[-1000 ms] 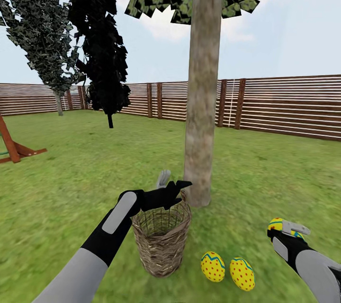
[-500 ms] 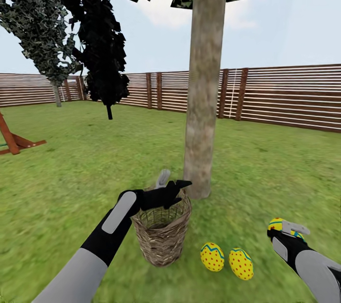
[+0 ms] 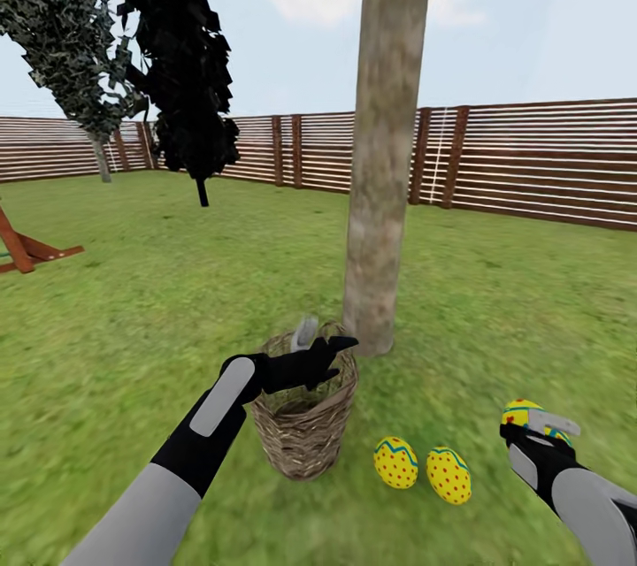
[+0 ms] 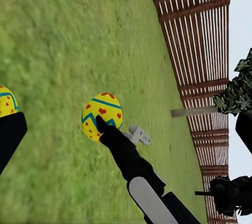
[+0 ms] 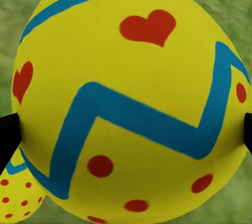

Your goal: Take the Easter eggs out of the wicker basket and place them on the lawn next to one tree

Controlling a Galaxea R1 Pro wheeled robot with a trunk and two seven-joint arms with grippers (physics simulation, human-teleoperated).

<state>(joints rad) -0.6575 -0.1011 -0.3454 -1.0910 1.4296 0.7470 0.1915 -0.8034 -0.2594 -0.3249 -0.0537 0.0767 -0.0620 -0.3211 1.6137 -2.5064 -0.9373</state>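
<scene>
Two yellow Easter eggs with red dots and blue zigzags (image 3: pixel 395 462) (image 3: pixel 448 475) lie on the green grass lawn (image 3: pixel 133 318), pointy ends tipped up, beside the brown woven wicker basket (image 3: pixel 305 433) and near the thick grey-brown tree trunk (image 3: pixel 379 195). The right end effector (image 3: pixel 531 423) pinches a third egg (image 5: pixel 131 98). The left end effector (image 3: pixel 323 354) hangs over the basket; it is spread.

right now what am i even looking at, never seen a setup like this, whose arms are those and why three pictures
This is a simulated two-armed robot in a fenced garden. The big picture comes from a camera on its head; the other two come from cameras near each gripper.

On the lawn, beside the thick tree, stands a wicker basket, with two Easter eggs lying on the grass next to it.

The left gripper is at the basket's rim. The right gripper holds the third egg, which looms large in its own camera.
</scene>
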